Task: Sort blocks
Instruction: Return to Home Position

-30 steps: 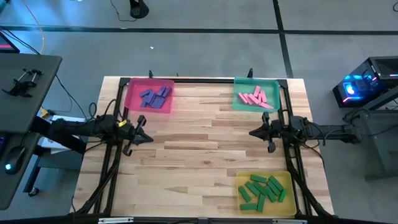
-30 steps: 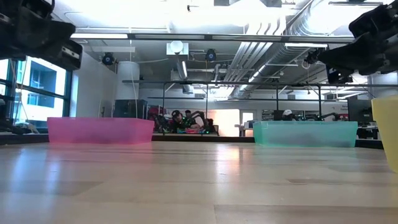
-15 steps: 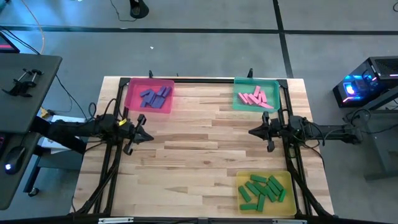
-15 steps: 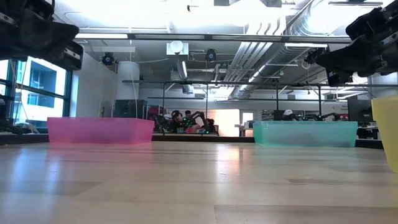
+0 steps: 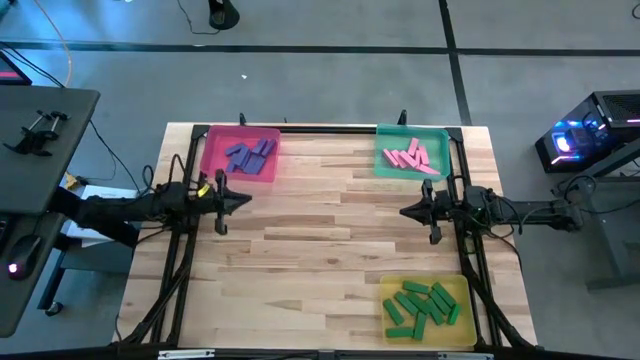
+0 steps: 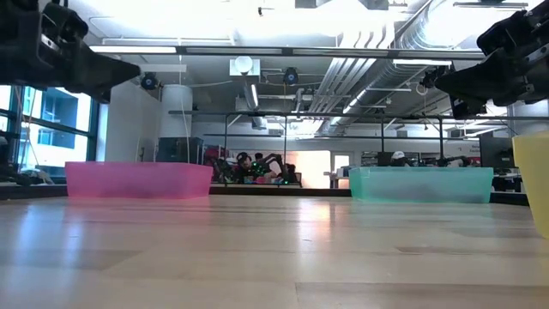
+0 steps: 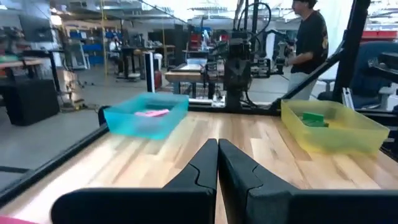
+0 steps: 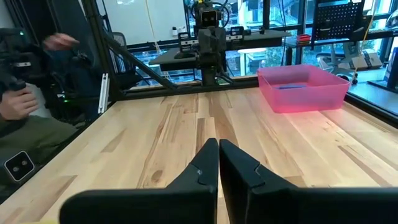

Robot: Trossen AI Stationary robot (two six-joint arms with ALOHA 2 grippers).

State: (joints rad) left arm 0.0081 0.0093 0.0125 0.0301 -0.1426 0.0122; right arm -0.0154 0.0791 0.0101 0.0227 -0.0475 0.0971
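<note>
Blue-purple blocks [image 5: 248, 152] lie in the pink tray [image 5: 211, 160] at the far left. Pink blocks [image 5: 413, 158] lie in the teal tray [image 5: 382, 148] at the far right. Green blocks [image 5: 421, 305] lie in the yellow tray [image 5: 465, 315] at the near right. My left gripper [image 5: 248, 201] hovers shut above the table's left side, just near of the pink tray, pointing right. My right gripper [image 5: 403, 212] hovers shut above the right side, pointing left. Both hold nothing.
Bare wooden tabletop [image 5: 330, 240] lies between the two grippers. A black frame [image 5: 330, 129] runs along the table's far edge. A person [image 7: 309, 37] stands beyond the table in the left wrist view, and a person's hand [image 8: 12, 102] shows beside the table in the right wrist view.
My left gripper has swung toward the table's far edge, closer to the pink tray, and now points straight to the right. It stays shut. The blocks and trays have not moved.
</note>
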